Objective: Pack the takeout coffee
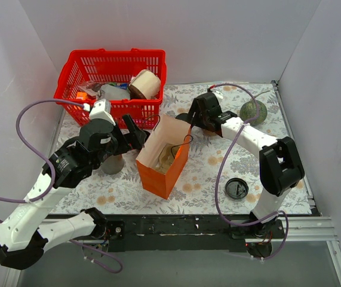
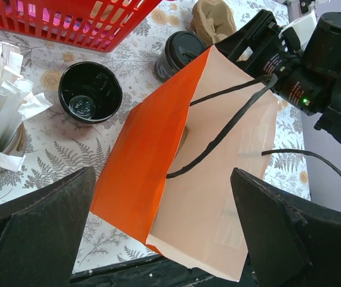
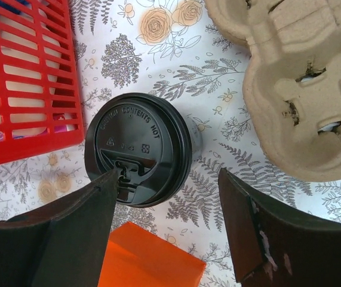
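Right hand (image 3: 169, 179) hovers open, apparently above the takeout coffee (image 3: 137, 143).

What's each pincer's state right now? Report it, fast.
Left pincer: open, holding nothing, by the orange bag.
Right pincer: open, holding nothing.

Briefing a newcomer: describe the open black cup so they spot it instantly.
Start at the red basket. Just in front of it, left of the orange bag, stands the open black cup. Unlike the lidded cup nearby, it has no lid.
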Robot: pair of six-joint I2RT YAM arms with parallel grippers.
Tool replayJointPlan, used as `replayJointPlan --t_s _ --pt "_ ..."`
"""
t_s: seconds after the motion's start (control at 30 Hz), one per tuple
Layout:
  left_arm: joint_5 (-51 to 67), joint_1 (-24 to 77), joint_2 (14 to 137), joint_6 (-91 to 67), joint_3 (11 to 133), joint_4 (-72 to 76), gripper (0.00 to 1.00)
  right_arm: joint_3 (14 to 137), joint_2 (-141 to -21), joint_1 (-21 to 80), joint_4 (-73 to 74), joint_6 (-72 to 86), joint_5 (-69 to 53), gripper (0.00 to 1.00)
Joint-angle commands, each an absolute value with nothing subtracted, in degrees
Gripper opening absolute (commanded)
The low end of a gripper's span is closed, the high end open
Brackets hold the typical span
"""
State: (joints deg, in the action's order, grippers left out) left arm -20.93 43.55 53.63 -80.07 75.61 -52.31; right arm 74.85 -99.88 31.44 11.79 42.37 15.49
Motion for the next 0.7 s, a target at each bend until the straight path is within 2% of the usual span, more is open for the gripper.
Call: replayJointPlan --t_s 0.0,0.33,0.67 --pt "-21.6 43.2 52.8 -80.6 74.7 -52.9 0.98 76.4 -100.6 32.1 9.4 45.3 17.4 0.74" --pt "-21.7 43.3 52.6 -80.8 74.9 -53.7 0.98 74.4 -101.3 32.8 7.6 47.8 15.4 0.60" --pt "-21.6 43.2 52.3 -81.0 74.8 -54.0 0.98 73.7 -101.6 32.9 9.3 48.5 16.8 0.54"
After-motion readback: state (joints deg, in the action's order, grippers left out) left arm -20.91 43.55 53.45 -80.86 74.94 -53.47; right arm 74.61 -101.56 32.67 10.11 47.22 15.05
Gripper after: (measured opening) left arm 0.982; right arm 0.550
